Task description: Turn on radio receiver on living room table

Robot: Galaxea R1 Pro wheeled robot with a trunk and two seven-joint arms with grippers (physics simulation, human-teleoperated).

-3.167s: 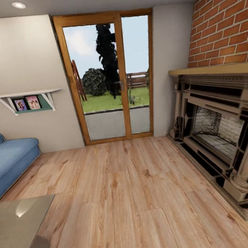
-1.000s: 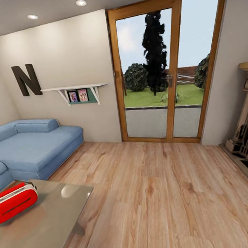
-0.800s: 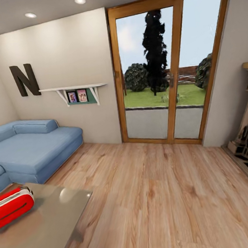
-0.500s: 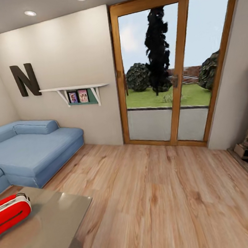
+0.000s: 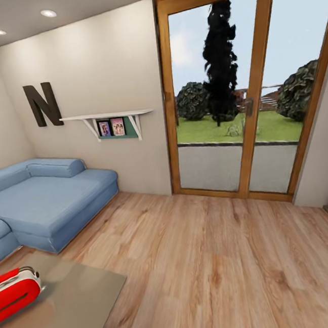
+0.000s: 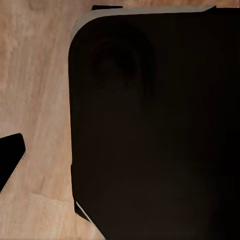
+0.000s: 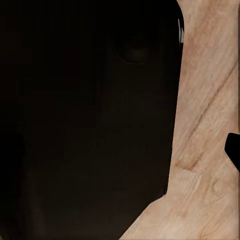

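Facing living rm, red radio receiver [image 5: 15,294] lying on grey table [image 5: 73,309] at lower left, blue sofa [image 5: 41,201] behind, glass door [image 5: 239,109] upper right, gripper jaws can't tell.

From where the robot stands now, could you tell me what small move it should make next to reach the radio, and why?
Probably turn the base and head further left. The small rounded red radio receiver sits cut off at the head view's left edge, on the low glossy grey table, with the blue sofa behind. Centring it would come before any reach.
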